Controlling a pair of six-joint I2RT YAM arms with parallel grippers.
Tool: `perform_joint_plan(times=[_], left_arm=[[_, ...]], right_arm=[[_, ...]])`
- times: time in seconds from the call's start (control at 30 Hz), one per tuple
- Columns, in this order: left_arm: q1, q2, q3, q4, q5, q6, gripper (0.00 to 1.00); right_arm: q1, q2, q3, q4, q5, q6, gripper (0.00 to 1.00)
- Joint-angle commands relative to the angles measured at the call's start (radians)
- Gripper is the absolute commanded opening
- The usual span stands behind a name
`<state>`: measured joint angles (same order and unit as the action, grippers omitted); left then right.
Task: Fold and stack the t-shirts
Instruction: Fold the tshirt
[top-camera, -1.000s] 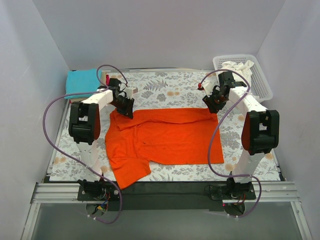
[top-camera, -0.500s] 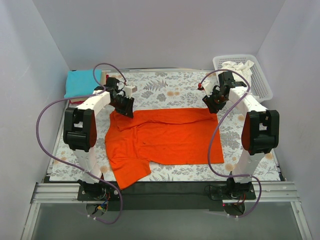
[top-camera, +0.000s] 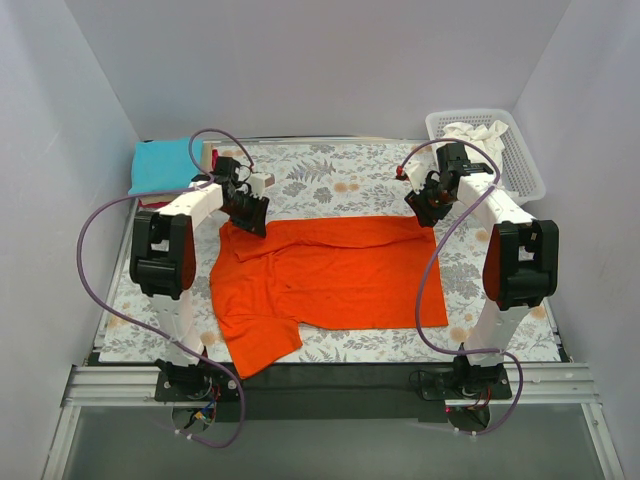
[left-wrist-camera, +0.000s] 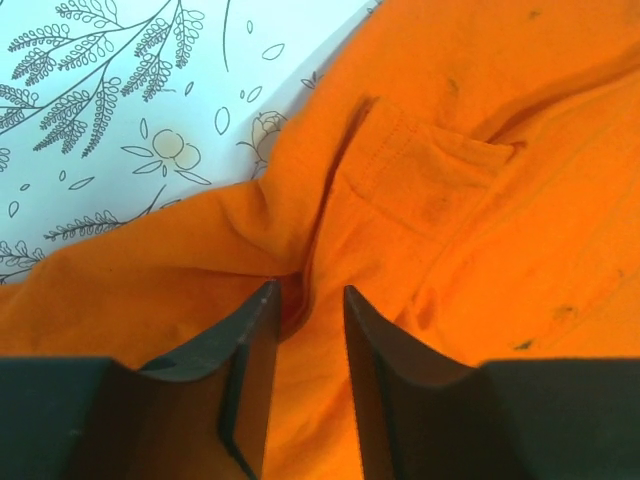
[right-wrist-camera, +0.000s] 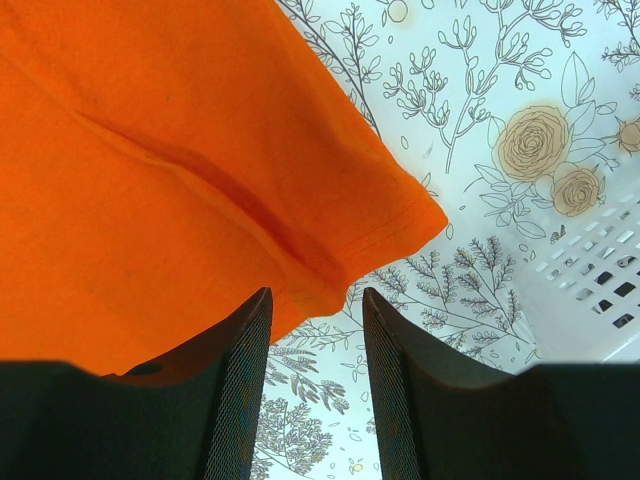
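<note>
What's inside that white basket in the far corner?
A crumpled white t-shirt lies in the basket, spilling onto its rim; anything beneath the shirt is hidden.

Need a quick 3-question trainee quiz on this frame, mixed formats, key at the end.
1. True or false: the orange t-shirt lies inside the white basket.
2. The teal t-shirt sits: A) at the table's far left corner, B) in the basket, C) under the orange one.
3. Fill in: the left gripper and right gripper are both at the far edge of the ___ t-shirt.
Key: 1 false; 2 A; 3 orange.
</note>
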<state>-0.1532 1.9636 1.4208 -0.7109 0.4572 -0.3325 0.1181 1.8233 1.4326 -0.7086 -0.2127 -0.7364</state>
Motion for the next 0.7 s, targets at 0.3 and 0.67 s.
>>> perform_joint_plan(times=[0.3, 0.67], left_arm=[[-0.005, -0.117, -0.006, -0.025, 0.064, 0.038, 0.0], [-0.109, -0.345, -0.341, -0.131, 0.113, 0.203, 0.05]], right_arm=[[-0.001, -0.033, 0.002, -0.022, -0.014, -0.001, 0.4], [-0.001, -0.036, -0.014, -0.02, -0.027, -0.018, 0.4]])
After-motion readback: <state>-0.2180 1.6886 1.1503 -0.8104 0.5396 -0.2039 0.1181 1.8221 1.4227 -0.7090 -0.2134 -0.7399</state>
